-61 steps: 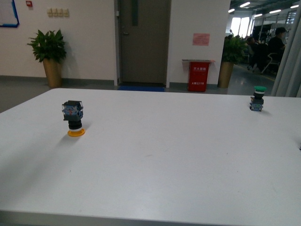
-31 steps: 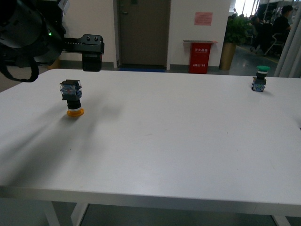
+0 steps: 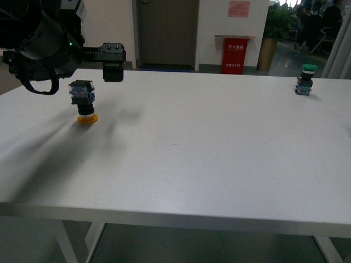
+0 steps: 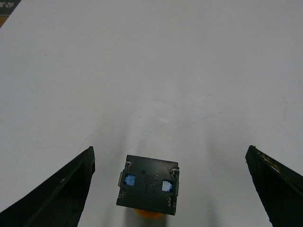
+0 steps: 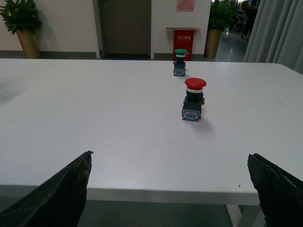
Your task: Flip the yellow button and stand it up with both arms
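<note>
Within the last second the left arm (image 3: 44, 38) has swung into the front view, which showed no arm before, and it now hangs over the 10 o'clock part of the tabletop (image 3: 208, 153), a little nearer the yellow button (image 3: 82, 102) than half a second ago. The button itself has not moved: it stands cap-down, orange cap on the tabletop and blue-and-clear contact block on top, so the flip is still to do. From the left wrist the left fingers (image 4: 66, 189) are spread wide and hold nothing, with the block between them but untouched; I judge this an approach lined up for a grasp. The right fingers (image 5: 57, 198) are likewise spread and empty, facing a red button (image 5: 193, 99) and, beyond it, the green button (image 3: 305, 79) at 2 o'clock. The red bin (image 3: 235, 53) by the door carries white characters and the wall above it a pink notice (image 3: 239, 7); both are too small to read, as is the faint marking on the block's top.
</note>
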### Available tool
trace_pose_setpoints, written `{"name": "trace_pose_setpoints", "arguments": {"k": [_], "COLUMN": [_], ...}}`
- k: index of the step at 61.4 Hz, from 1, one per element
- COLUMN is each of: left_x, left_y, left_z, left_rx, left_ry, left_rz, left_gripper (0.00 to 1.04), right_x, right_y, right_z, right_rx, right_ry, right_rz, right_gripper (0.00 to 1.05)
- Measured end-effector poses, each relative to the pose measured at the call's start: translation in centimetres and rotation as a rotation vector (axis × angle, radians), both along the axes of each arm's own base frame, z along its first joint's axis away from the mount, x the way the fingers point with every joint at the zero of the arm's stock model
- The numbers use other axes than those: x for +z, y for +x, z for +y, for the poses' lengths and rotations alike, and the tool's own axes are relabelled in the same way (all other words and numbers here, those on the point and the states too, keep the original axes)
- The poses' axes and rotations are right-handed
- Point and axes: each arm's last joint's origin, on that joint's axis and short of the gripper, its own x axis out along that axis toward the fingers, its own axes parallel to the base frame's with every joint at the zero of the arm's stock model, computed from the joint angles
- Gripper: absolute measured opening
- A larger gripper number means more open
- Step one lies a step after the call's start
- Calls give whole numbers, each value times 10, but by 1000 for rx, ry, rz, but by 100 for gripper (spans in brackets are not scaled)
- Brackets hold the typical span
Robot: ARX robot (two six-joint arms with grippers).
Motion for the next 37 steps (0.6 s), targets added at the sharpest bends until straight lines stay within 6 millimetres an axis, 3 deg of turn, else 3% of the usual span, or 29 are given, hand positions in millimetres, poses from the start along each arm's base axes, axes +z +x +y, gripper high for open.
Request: {"name": "trace_pose_setpoints", "arguments": {"k": [34,37], "left_x": [-20,-20], "left_y": [9,9], "left_z": [11,11], "left_rx": [0,-2], "left_ry": [-25,-22], "left_rz": [40,41], "left_gripper": [99,95], "right_x": [0,0], "right_y": [0,0], "right_z": [0,0], "right_rx": [0,0], "right_ry": [0,0], "right_rz": [0,0], "right_gripper": [98,98]}}
